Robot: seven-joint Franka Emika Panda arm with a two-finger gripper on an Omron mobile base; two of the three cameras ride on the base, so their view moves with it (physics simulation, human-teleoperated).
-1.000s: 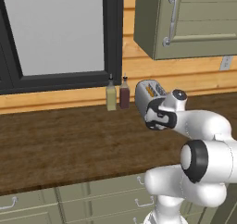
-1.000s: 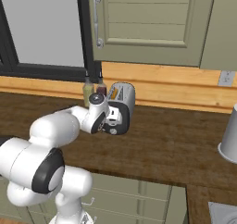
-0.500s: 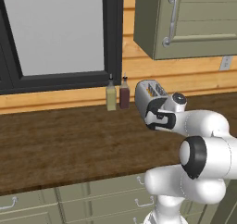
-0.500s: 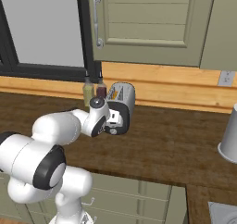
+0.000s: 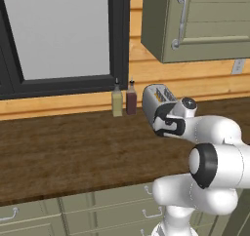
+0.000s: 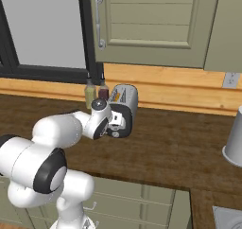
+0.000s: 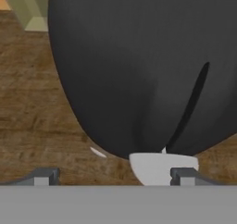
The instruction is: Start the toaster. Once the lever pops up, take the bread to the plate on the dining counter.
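Hovering wide open and empty, gripper (image 7: 113, 173) at toaster (image 5: 155, 99) end panel; risks slipping off the lever and not starting it

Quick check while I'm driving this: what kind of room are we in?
A kitchen, by the look of it: a toaster stands on a dark wood counter beside two small bottles, with olive wall cabinets above and handled drawers below.

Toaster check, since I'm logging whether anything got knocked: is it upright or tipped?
Upright. The toaster stands on the counter with its slots facing up, beside two bottles.
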